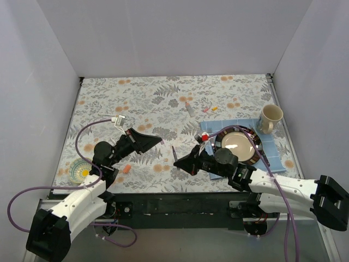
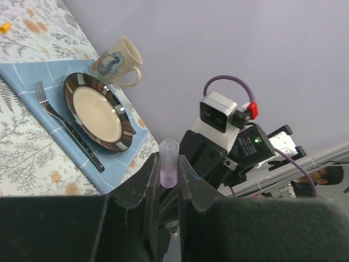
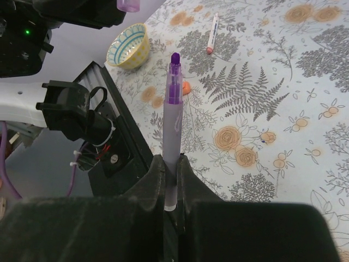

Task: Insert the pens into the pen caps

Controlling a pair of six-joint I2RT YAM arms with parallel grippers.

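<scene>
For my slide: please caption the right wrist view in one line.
Right hand clamps an uncapped purple pen over the floral tablecloth; purple cap at top.

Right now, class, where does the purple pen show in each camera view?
Top external: purple pen near centre, held in the right tool.
Left wrist: not visible.
Right wrist: purple pen mid-frame, rising from the tool.
Shared landmark: orange cap on the table, top and right wrist views.
</scene>
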